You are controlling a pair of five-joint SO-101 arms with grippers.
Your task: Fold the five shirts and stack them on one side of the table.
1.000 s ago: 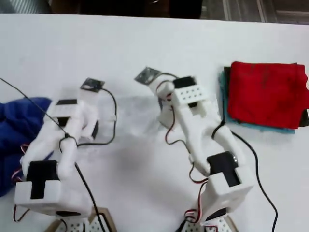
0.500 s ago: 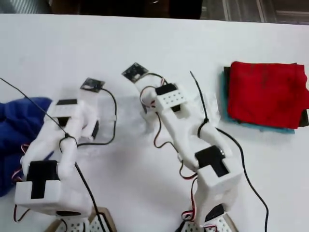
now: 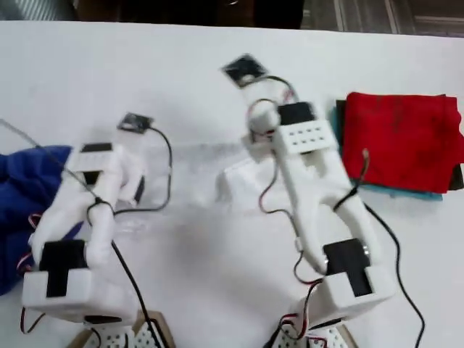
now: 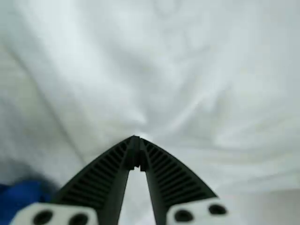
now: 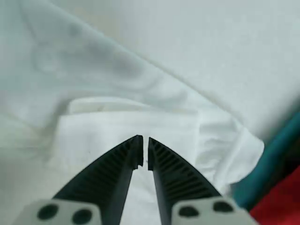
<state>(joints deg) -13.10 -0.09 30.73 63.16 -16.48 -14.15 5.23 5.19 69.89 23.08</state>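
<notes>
Counting: white shirt point(image 3: 239, 181) 1 | blue shirt point(image 3: 29, 188) 1 | stack point(image 3: 402, 141) 3 | left gripper point(image 4: 136, 140) closed | right gripper point(image 5: 143, 140) closed, empty

The blue shirt point(image 3: 25, 192) is cut off by the side edge of the high view, and the left arm point(image 3: 76, 217) covers part of it. A teal shirt point(image 3: 406, 191) and a dark shirt point(image 3: 457, 176) lie mostly hidden under the red shirt point(image 3: 402, 138). The white shirt point(image 3: 235, 181) blends into the table point(image 3: 217, 65), so its outline is unclear.

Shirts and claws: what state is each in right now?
White shirt: part-folded, wrinkled.
Blue shirt: crumpled, unfolded.
Red shirt: folded, atop teal shirt.
Teal shirt: folded, under red shirt.
Left claw: shut on white shirt.
Right claw: shut, empty, over white shirt.
</notes>
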